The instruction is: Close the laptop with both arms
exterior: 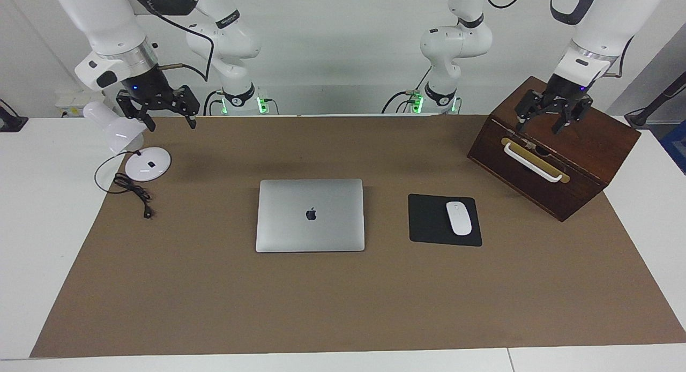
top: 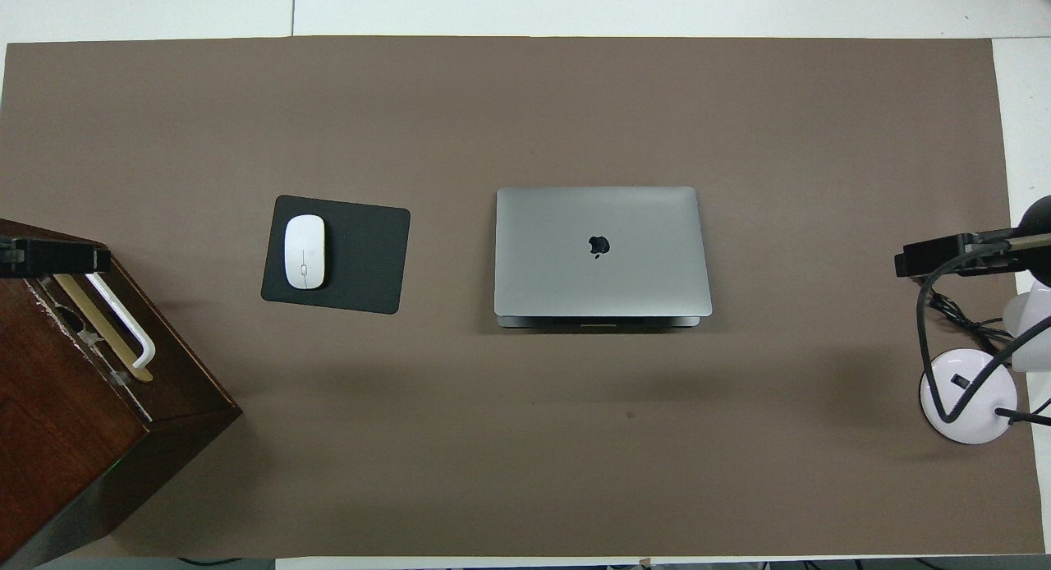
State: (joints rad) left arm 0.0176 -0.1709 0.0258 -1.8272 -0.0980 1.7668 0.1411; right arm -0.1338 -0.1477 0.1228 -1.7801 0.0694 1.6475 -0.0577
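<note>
The laptop (exterior: pixel 310 215) is lying shut and flat at the middle of the brown mat (exterior: pixel 343 307), its lid with the dark logo facing up. At its 3 o'clock in the facing view, toward the left arm's end of the table, the black mouse pad (exterior: pixel 429 220) is lying flat, and the white mouse (exterior: pixel 459 217) is resting on it.

The left gripper (exterior: pixel 546 124) is hanging at about 2 o'clock from the laptop in that view, over the top of the wooden box (exterior: pixel 584 163), above its white handle (exterior: pixel 532 162). Its fingers are standing spread wide apart, gripping nothing and touching nothing.

The right gripper (exterior: pixel 172 123) is hanging at about 10 o'clock from the laptop, over the mat's edge just beside the white desk lamp (exterior: pixel 128 147). Its fingers are likewise spread wide and are holding nothing.

Both grippers are well apart from the laptop.
</note>
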